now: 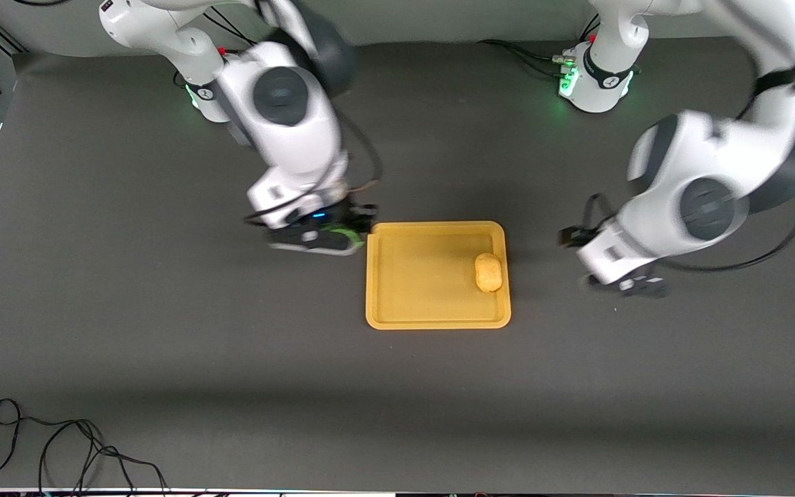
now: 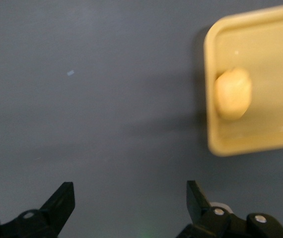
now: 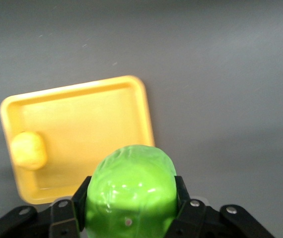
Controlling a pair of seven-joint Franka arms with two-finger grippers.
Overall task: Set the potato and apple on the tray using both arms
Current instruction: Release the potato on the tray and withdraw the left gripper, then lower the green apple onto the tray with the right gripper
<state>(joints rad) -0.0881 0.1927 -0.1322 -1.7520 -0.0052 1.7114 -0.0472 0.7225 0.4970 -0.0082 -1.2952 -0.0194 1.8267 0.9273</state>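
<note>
Right gripper (image 1: 342, 238) hangs in the air just past the tray's (image 1: 432, 319) rim at the right arm's end, fingers (image 3: 183, 198) clamped on the apple (image 3: 131, 188), a bright-green wrinkled ball that fills the gap between them. Beside that gripper lies the orange-yellow tray, flat on the dark table (image 1: 163, 345). On the tray, well away from the right gripper and against the rim toward the left arm's end, rests the potato (image 1: 488, 272). Left gripper (image 1: 629, 284) hovers over bare table just off that same rim, its fingers (image 2: 62, 201) spread wide apart and holding nothing, the potato (image 2: 234, 93) lying close by.
</note>
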